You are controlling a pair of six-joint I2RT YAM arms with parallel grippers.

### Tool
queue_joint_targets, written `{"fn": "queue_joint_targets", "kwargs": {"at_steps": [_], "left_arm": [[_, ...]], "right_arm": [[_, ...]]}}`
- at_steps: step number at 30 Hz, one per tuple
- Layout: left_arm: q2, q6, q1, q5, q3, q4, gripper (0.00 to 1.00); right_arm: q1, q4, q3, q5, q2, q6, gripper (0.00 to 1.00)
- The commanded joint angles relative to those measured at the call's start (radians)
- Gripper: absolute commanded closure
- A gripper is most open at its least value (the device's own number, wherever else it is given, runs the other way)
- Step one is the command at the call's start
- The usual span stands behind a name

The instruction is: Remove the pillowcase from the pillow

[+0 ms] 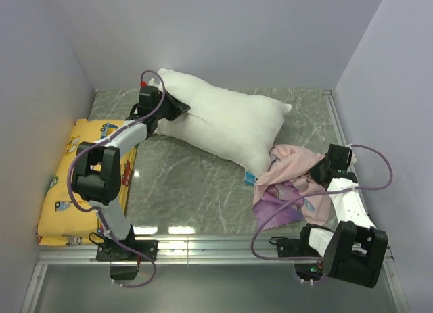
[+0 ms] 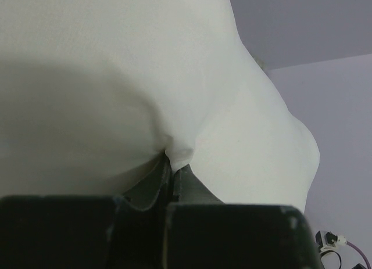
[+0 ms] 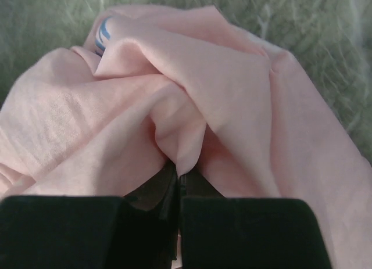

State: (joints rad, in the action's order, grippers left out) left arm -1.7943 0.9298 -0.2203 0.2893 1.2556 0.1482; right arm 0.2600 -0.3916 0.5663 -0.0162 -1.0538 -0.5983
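Note:
The plump white pillow (image 1: pixel 223 124) lies bare across the back of the table, a small tag (image 1: pixel 249 177) at its near right corner. My left gripper (image 1: pixel 177 110) is shut on a pinch of the pillow's left end; the left wrist view shows white fabric (image 2: pixel 174 77) pinched between the closed jaws. The pillowcase (image 1: pixel 292 184) lies crumpled at the right, pale pink inside out with purple print below. My right gripper (image 1: pixel 318 170) is shut on a fold of it; the right wrist view shows pink cloth (image 3: pixel 192 106) pinched in the jaws.
A flat yellow cushion (image 1: pixel 74 184) printed with vehicles lies along the left wall. Grey walls close in the left, back and right. A metal rail (image 1: pixel 216 249) runs along the near edge between the arm bases. The table top (image 1: pixel 189 184) is grey marble pattern.

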Motion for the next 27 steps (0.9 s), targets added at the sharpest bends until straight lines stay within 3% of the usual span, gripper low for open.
{"fn": "queue_joint_targets", "kwargs": {"at_steps": [1,2,5,6,8,10,15,16,21,27], "left_arm": [[0.019,-0.013,-0.016,-0.021,-0.021,-0.022,1.0],[0.019,-0.02,-0.017,-0.021,-0.016,-0.028,1.0],[0.033,-0.046,-0.028,-0.009,-0.001,-0.051,0.96],[0.045,-0.055,-0.034,-0.009,0.007,-0.065,0.94],[0.067,-0.077,-0.04,-0.007,0.025,-0.105,0.85],[0.117,-0.089,-0.048,-0.019,0.028,-0.13,0.72],[0.267,-0.146,-0.076,-0.076,0.007,-0.205,0.39],[0.289,-0.157,-0.083,-0.088,0.005,-0.222,0.37],[0.467,-0.204,-0.151,-0.163,-0.038,-0.307,0.3],[0.786,-0.301,-0.2,-0.269,-0.205,-0.4,0.27]], "right_arm": [[0.021,0.105,0.046,0.053,-0.024,-0.003,0.99],[0.021,0.088,0.055,0.053,-0.023,-0.001,0.97],[0.021,0.038,0.107,0.026,0.014,0.014,0.69],[0.019,0.024,0.124,-0.005,0.037,0.026,0.45],[0.021,-0.036,0.187,-0.031,0.054,0.041,0.21],[0.019,-0.065,0.24,-0.037,0.089,0.06,0.1],[-0.111,-0.145,0.328,-0.146,0.162,0.063,0.04],[-0.143,-0.153,0.34,-0.166,0.172,0.061,0.04],[-0.419,-0.174,0.409,-0.264,0.23,0.035,0.02],[-0.553,-0.148,0.396,-0.186,0.331,0.054,0.01]]}}
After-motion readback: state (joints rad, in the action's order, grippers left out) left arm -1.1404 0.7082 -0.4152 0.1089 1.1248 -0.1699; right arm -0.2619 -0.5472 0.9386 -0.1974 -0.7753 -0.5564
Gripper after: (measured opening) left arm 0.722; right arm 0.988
